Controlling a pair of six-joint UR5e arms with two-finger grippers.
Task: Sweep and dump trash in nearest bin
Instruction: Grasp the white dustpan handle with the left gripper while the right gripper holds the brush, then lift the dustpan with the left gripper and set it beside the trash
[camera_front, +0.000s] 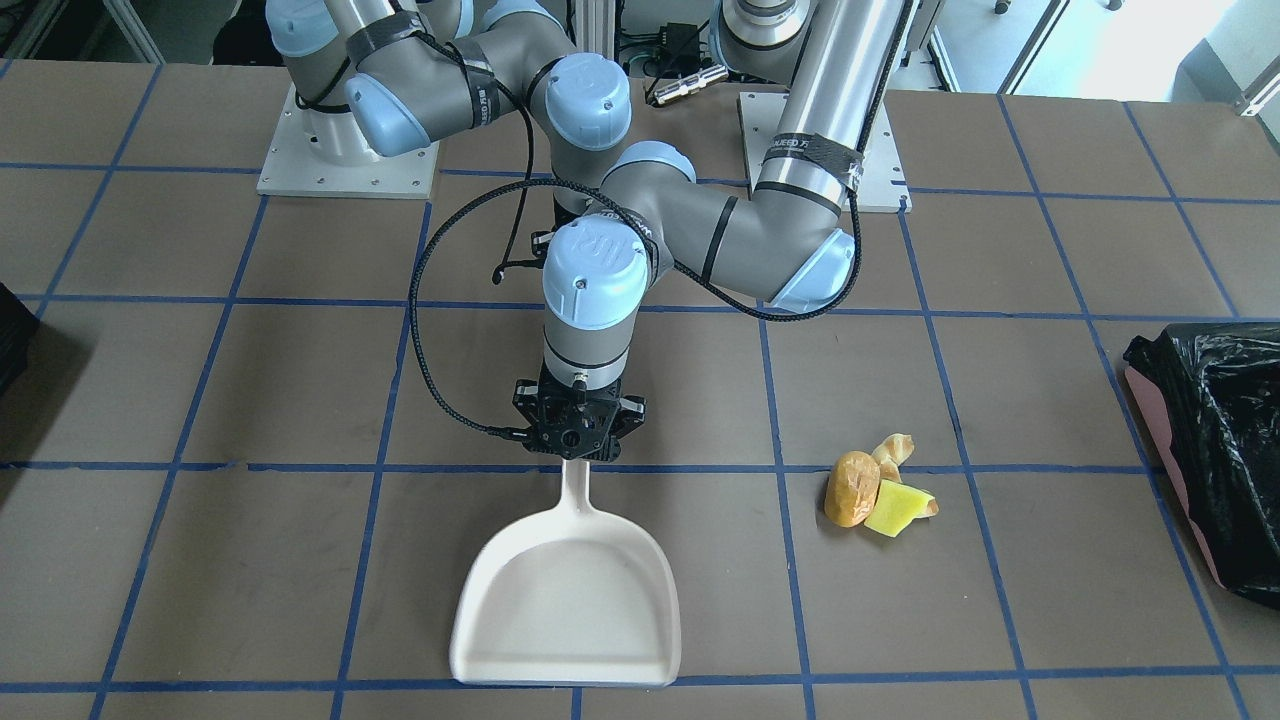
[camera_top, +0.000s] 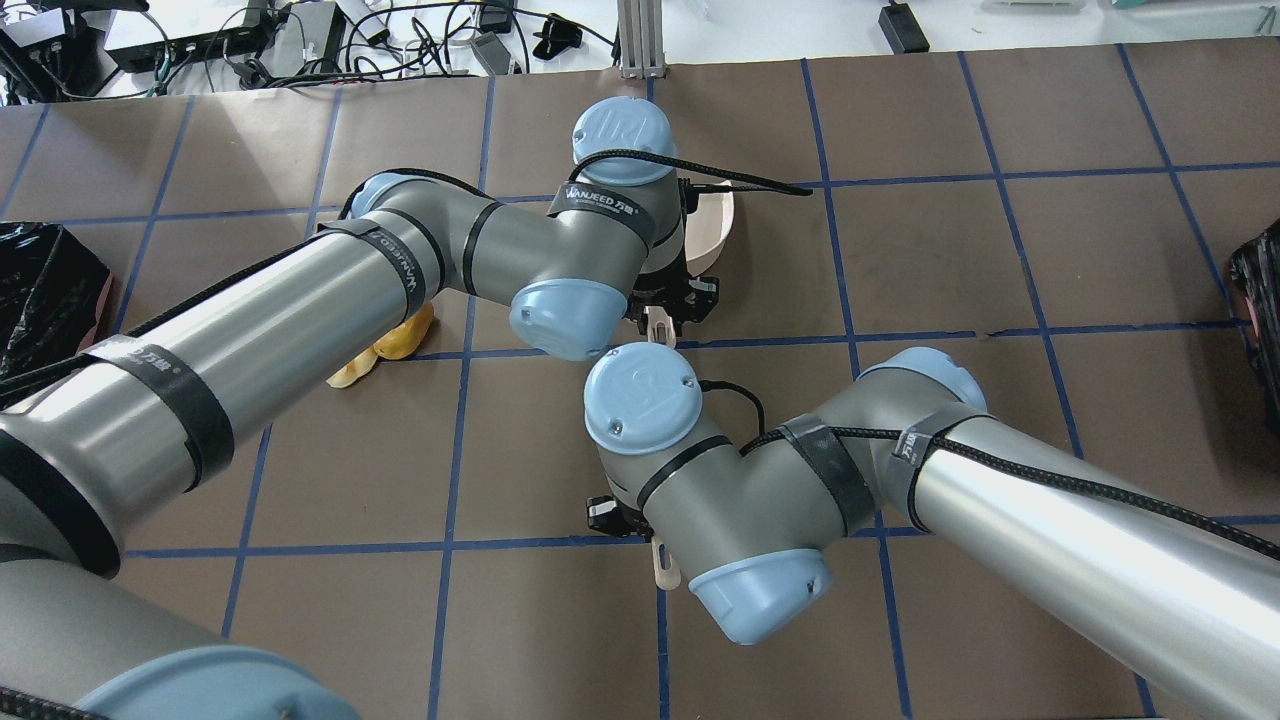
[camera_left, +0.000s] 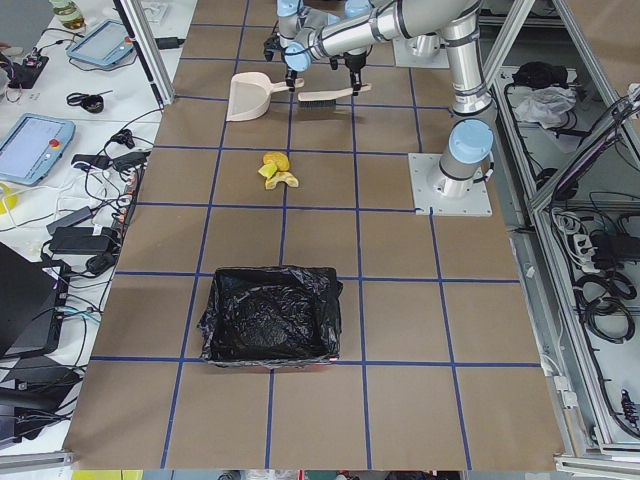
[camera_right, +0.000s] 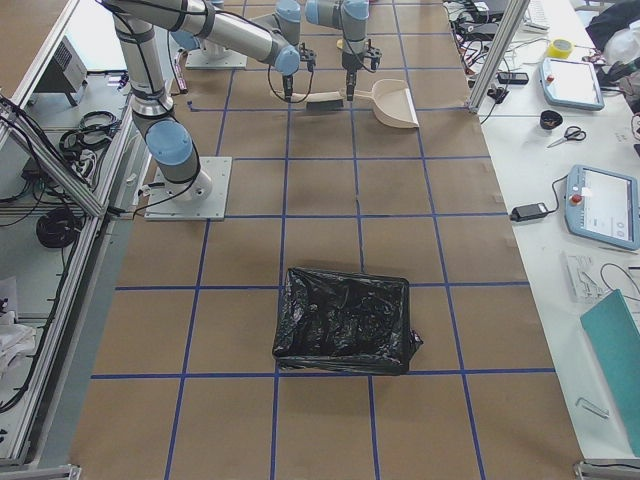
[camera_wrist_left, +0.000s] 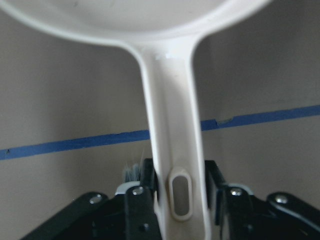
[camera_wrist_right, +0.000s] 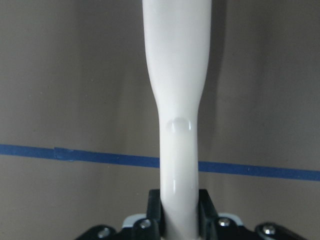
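Dustpan (camera_front: 565, 600) lies handle toward robot, mouth away.

Left arm (camera_top: 250, 330): stretched forward and bent at the elbow, last wrist joint upright, tool end pointing straight down.
Left gripper (camera_front: 578, 445): held low, fingers closing from both sides on the dustpan handle (camera_wrist_left: 172, 125).
Right arm (camera_top: 1050, 520): reaching in toward the middle, folded at the elbow, wrist turned straight down, close behind the other wrist on the robot's side.
Right gripper (camera_wrist_right: 180, 207): fingers clamped against the brush handle (camera_wrist_right: 177, 75).
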